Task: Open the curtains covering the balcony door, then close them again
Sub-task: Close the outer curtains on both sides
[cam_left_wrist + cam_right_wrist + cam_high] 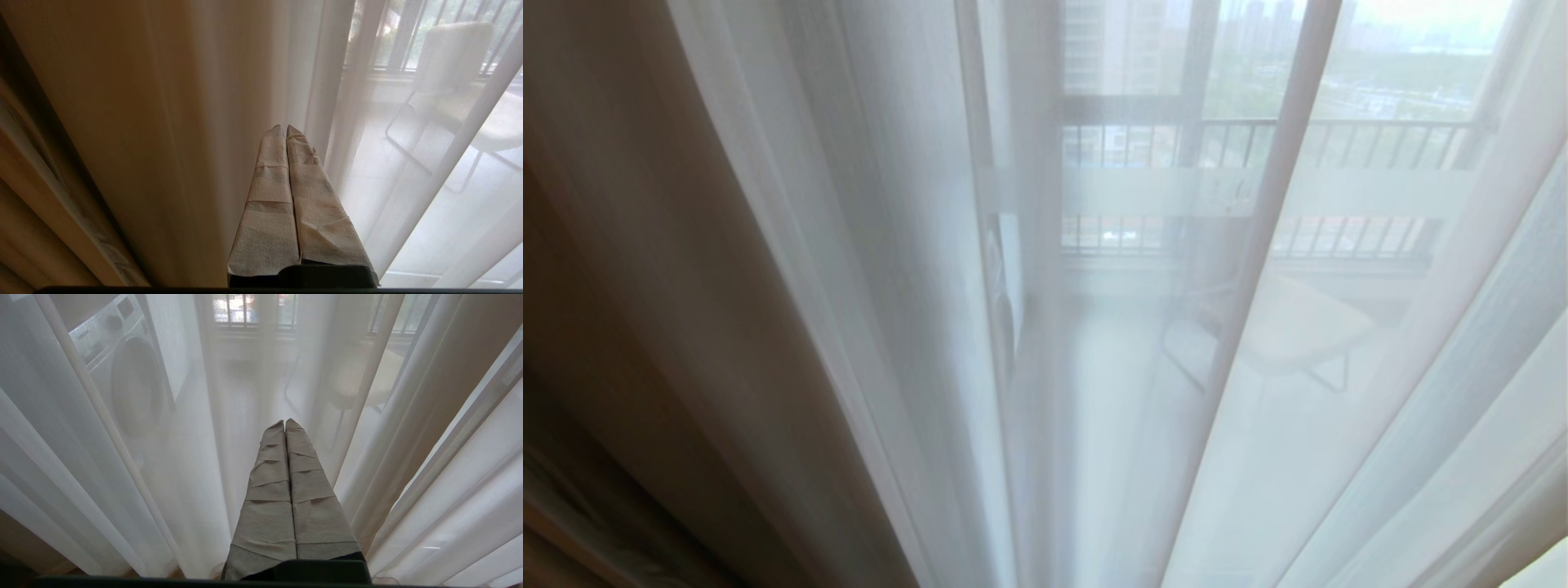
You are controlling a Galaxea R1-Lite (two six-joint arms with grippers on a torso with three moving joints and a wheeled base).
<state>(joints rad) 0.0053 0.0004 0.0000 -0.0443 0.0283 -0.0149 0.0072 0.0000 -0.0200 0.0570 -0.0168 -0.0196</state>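
White sheer (915, 269) fills almost the whole head view, hanging in long folds drawn across the door (1143, 196). Through it the door's frosted band crosses the upper middle of the frame, with the dark railing (1372, 135) behind it at upper right and a pale chair (1298, 327) on the balcony floor at centre right. A thick beige drape (613, 327) takes the left edge of the frame, in shadow. Neither arm shows in this view.

In the left wrist view the left gripper (285, 127) sits in the lower middle of the frame, its two tape-wrapped fingers (269, 192) pressed flat together, holding nothing. The tips stand just before a fold of the sheer (327, 81); whether they touch it cannot be told. The drape (122, 122) covers the left half of the frame. At right, through the fabric, the chair (453, 57) and railing bars (404, 32) appear.

In the right wrist view the right gripper (284, 421) is likewise in the lower middle, fingers (269, 490) closed against each other with nothing between them. Sheer (61, 449) folds hang on both sides of it. Behind the fabric at upper left stands a washing machine (130, 375); the chair (363, 375) is dimly visible at upper right, and the railing (245, 310) runs along the top edge. A darker fold of drape (441, 384) falls down the right side.
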